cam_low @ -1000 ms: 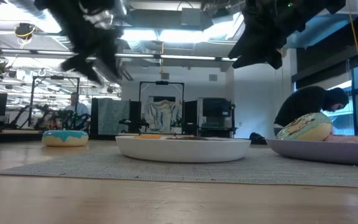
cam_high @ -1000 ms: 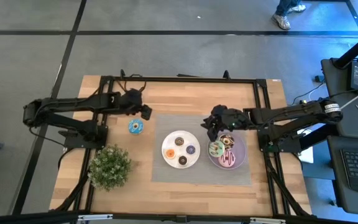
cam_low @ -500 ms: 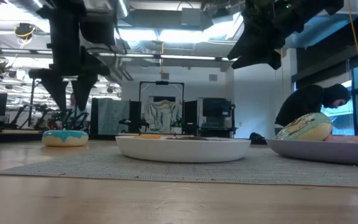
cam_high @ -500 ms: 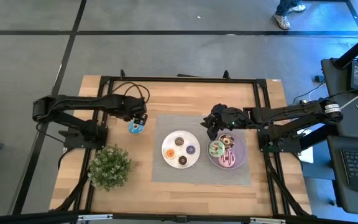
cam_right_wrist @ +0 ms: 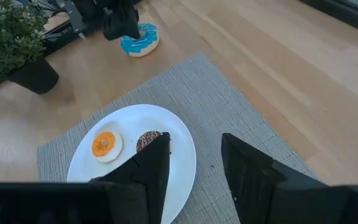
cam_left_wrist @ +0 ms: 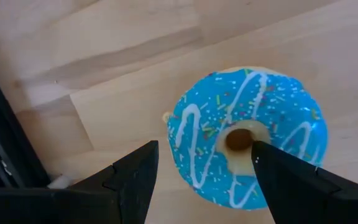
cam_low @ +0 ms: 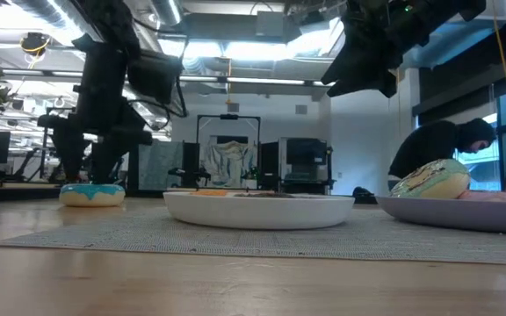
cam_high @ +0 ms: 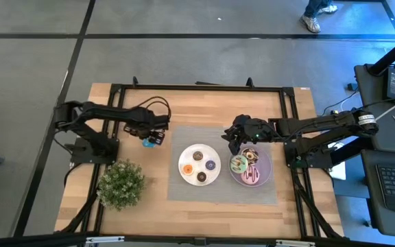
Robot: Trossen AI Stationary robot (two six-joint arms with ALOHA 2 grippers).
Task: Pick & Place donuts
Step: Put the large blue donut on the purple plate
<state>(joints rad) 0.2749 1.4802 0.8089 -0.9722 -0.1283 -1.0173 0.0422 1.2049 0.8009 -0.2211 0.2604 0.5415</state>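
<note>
Left pincer (cam_high: 153,136) is down low over the blue donut (cam_high: 148,141), fingers spread wide, nothing gripped. In the left wrist view the two dark fingers (cam_left_wrist: 135,180) straddle the blue donut (cam_left_wrist: 248,138): one is out beside its rim, the other lies across its icing near the hole. From the low view the left pincer (cam_low: 88,167) hangs right above the blue donut (cam_low: 91,194), which sits flat on the bare wood of the bench (cam_high: 115,110), between the left edge and the grey mat (cam_high: 184,189), well apart from the plates.

Over to the right pincer (cam_high: 235,140): it hovers above the bench's middle, by the far rim of the purple plate (cam_high: 267,173), fingers parted and empty. On that purple plate lie the green donut (cam_high: 238,164), the pink donut (cam_high: 252,177) and a brown sprinkled donut (cam_high: 250,155), packed close together. Just beside it on the mat, the white plate (cam_high: 186,171) carries four tiny donuts: orange (cam_high: 197,156), purple (cam_high: 210,165) and two brown (cam_high: 201,177). A potted plant (cam_high: 121,183) stands near the bench's front-left corner.
</note>
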